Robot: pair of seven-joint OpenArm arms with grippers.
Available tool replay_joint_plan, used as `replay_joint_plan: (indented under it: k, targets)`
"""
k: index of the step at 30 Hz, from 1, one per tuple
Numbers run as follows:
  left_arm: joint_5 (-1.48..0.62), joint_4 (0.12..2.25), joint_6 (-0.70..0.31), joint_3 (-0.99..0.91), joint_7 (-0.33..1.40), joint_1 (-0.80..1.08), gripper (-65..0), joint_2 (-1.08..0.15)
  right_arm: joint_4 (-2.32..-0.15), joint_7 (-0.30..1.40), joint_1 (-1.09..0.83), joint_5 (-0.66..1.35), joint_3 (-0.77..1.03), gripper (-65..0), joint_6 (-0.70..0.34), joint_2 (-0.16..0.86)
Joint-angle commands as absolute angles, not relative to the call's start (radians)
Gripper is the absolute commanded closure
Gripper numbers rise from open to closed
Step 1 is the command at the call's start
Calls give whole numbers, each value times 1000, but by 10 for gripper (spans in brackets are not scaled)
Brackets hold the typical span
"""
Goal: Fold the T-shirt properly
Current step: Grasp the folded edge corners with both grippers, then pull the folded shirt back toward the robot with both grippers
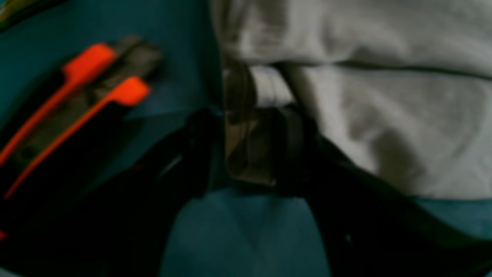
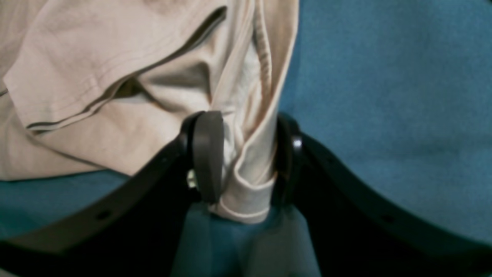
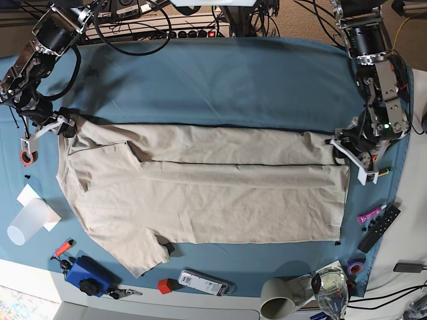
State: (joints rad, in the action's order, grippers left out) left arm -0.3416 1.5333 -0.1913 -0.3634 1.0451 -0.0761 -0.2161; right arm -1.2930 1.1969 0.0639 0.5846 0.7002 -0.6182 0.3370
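Left wrist view: blurry. The left gripper [image 1: 250,150] has its dark fingers either side of a bunched, hemmed edge of the T-shirt [image 1: 384,107]; cloth sits between them, and it's still closing on the fabric, not yet clamped. Rest of the shirt spreads up and right over the blue table cloth [image 1: 246,231]. This view shows most clearly the orange-and-black tool [image 1: 88,96] lying on the cloth left of the gripper.

Right wrist view: sharp. The right gripper [image 2: 246,157] is still closing around a folded wad of shirt, hem end poking out below the fingers [image 2: 207,154]. Stitching and layered folds are readable here, not in the other views. A sleeve opening lies top left; bare cloth to the right.

Base view: the only one w/ the whole layout. Shirt lies flat across the middle of the table, long axis left-right, its far strip folded over toward the near side. Right gripper [image 3: 65,127] at the far left corner, left gripper [image 3: 347,143] at the far right corner; neither grip can be read at this size. Clutter near the front edge: white cup [image 3: 27,223], blue box [image 3: 87,273], remote [image 3: 380,228], grey mug [image 3: 280,297], glass [image 3: 330,290].
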Motion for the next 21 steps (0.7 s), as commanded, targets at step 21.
replay_joint_plan:
  k: [21]
  targets:
    - [-393, 1556, -213, -356, 1183, -83, 0, -281, -1476, 1222, 66, 557, 702, 0, -635, 352]
